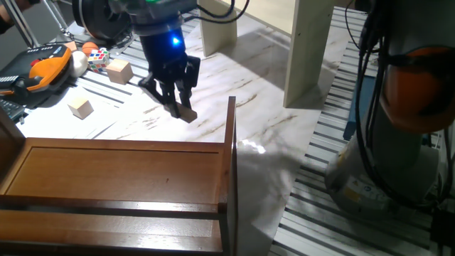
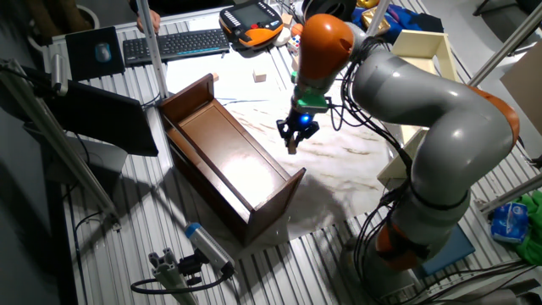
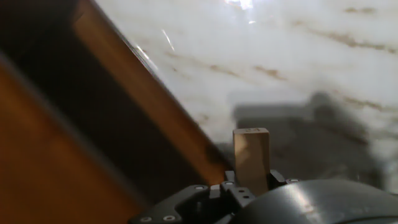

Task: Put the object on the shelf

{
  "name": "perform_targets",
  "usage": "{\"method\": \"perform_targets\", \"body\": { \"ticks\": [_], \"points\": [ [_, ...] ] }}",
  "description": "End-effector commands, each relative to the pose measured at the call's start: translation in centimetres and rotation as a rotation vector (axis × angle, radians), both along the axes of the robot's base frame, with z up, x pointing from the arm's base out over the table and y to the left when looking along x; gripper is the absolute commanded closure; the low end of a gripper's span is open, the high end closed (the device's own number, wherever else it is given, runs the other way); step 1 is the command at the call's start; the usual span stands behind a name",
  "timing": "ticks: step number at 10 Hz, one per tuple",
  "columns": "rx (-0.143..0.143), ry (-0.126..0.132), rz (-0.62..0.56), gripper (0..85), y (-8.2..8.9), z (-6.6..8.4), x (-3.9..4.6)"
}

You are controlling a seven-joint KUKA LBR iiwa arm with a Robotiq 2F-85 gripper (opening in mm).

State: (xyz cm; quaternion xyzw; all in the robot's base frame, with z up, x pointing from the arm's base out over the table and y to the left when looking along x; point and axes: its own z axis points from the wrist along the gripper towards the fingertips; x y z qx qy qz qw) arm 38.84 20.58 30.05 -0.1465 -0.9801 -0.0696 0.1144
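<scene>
My gripper [image 1: 182, 112] is shut on the object [image 1: 187, 114], a small flat oblong block of light tan wood, and holds it above the marble table just behind the shelf. In the hand view the object [image 3: 251, 158] sticks out upright between the fingers. The shelf [image 1: 121, 171] is a large dark reddish-brown wooden unit lying in front of the gripper, its upright side panel [image 1: 231, 149] to the right. In the other fixed view the gripper [image 2: 293, 144] hangs by the shelf's [image 2: 229, 161] right edge. In the hand view the shelf's edge [image 3: 149, 99] runs diagonally to the left of the object.
Two light wooden cubes [image 1: 119, 71] [image 1: 81, 107] lie on the table at the left. An orange pendant [image 1: 50, 64], balls and a colour cube [image 1: 98, 58] sit at the far left. Pale cream legs [image 1: 307, 50] [image 1: 217, 32] stand behind. A keyboard [image 2: 174, 44] lies beyond the shelf.
</scene>
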Motion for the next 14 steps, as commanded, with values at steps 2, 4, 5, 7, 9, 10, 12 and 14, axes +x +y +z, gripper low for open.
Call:
{"method": "perform_targets", "body": {
  "ticks": [2,4,5,7,9,10,12,14],
  "points": [
    [-0.019,0.01,-0.037,85.0,1.2,0.9,-0.8],
    [-0.045,0.018,-0.07,85.0,2.5,1.5,-1.61],
    [-0.038,0.017,-0.075,85.0,2.6,1.4,-1.77],
    [-0.046,0.028,-0.102,85.0,2.9,1.2,-1.99],
    [-0.049,0.034,-0.095,85.0,2.6,1.2,-1.78],
    [-0.042,0.038,-0.096,85.0,2.3,1.4,-1.52],
    [-0.04,0.034,-0.087,85.0,2.2,1.4,-1.25],
    [-0.055,0.017,-0.06,85.0,2.2,1.4,-1.27]
  ]
}}
